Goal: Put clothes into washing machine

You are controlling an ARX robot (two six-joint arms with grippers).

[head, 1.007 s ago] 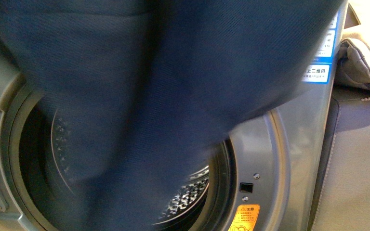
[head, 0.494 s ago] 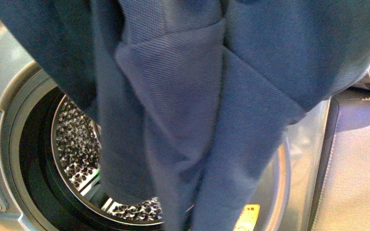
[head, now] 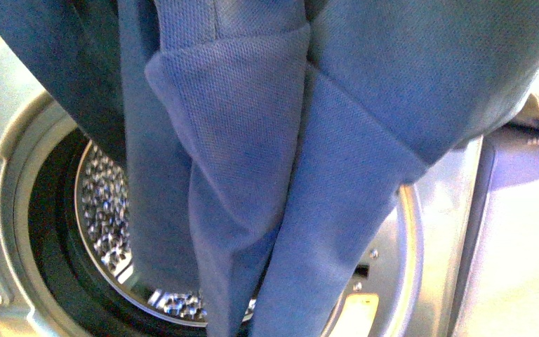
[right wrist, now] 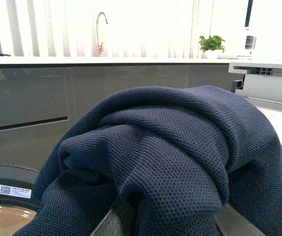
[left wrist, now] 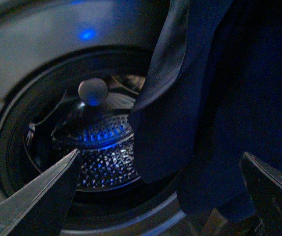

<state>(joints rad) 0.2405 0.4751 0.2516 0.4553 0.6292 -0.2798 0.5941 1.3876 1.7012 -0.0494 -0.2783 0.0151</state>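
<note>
**Left:** the washing machine [head: 428, 232], its round opening uncovered, with the steel drum [head: 105, 210] showing behind the dark rubber rim [head: 45, 246].

**Centre:** the clothes [head: 253, 140], a single dark blue garment, hang in long folds in front of the opening. Their lower end runs out of frame, and they are judged not yet inside.

**Left hand** [left wrist: 160, 162]: fingers spread with nothing between them, facing the drum beside the hanging cloth.

**Right hand** [right wrist: 170, 223]: apparently clamped on a bunched heap of the garment, with its fingers largely buried.

**Risk:** if let go here, the cloth would likely drape over the rim or drop outside, since most of it hangs ahead of the opening. The folds also mask the front camera.
</note>
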